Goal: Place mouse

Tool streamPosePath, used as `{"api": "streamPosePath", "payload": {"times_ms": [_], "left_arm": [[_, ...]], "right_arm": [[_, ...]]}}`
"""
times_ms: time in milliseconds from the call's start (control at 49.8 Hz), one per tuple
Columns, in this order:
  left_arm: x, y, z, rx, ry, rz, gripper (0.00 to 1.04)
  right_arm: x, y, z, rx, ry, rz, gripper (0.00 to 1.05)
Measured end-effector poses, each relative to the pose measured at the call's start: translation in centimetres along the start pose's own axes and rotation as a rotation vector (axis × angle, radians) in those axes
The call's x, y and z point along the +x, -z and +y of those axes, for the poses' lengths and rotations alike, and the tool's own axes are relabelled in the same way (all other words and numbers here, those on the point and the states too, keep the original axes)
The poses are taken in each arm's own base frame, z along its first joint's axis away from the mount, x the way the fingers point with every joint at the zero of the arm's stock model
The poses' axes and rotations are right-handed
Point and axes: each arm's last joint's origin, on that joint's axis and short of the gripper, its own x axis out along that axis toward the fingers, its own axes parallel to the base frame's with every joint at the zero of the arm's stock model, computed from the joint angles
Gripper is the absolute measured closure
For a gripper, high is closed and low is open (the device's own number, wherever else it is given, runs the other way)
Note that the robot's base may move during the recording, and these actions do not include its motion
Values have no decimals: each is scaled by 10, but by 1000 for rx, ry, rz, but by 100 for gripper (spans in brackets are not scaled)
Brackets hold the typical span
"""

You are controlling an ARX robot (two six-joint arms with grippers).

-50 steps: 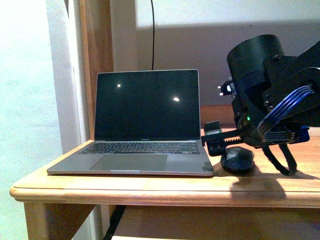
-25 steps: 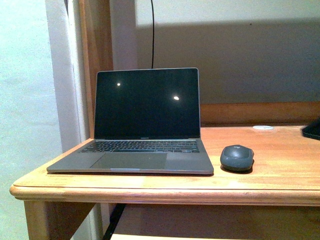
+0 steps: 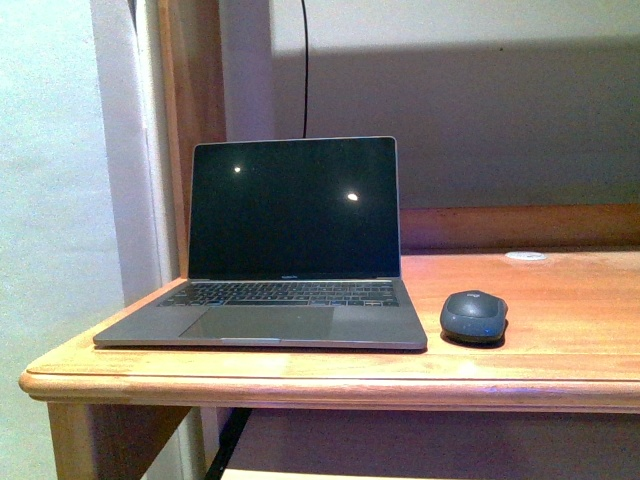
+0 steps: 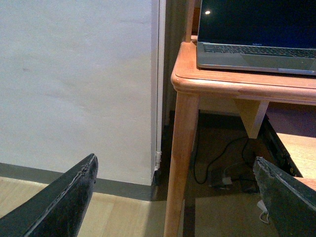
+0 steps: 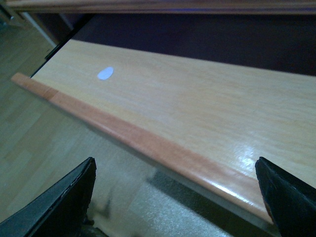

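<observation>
Mouse (image 3: 474, 316) sits flat on the tabletop (image 3: 560, 345) at 3 o'clock of the open laptop (image 3: 290, 250), just beside its base but not touching, near the front edge. A small white disc (image 3: 525, 256) lies farther back, approx 1 o'clock from the mouse, well apart. My left end effector (image 4: 174, 163) is released, fingers (image 4: 69, 197) spread wide & holding nothing, down low by the table leg (image 4: 181, 128). My right end effector (image 5: 174, 165) is released too, empty, hanging over a light wooden board (image 5: 197, 113) under the tabletop, w/ floor (image 5: 44, 143) beside it.
</observation>
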Motion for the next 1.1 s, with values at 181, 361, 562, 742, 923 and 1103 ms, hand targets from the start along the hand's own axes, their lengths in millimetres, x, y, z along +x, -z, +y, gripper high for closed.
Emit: {"api": "streamPosePath", "payload": {"times_ms": [181, 361, 562, 742, 923, 1103], "left_arm": [[0, 0, 0, 0, 0, 0, 8], [0, 0, 0, 0, 0, 0, 8], [0, 0, 0, 0, 0, 0, 8], [0, 0, 0, 0, 0, 0, 8], [0, 0, 0, 0, 0, 0, 8], [0, 0, 0, 0, 0, 0, 8]], "right_arm": [[2, 15, 1, -51, -46, 59, 7], [14, 32, -1, -135, -50, 115, 7], [34, 44, 2, -179, -49, 147, 7], [51, 43, 7, -203, -44, 140, 7], [75, 33, 16, -211, -43, 108, 7], [104, 23, 26, -208, -38, 92, 7]]}}
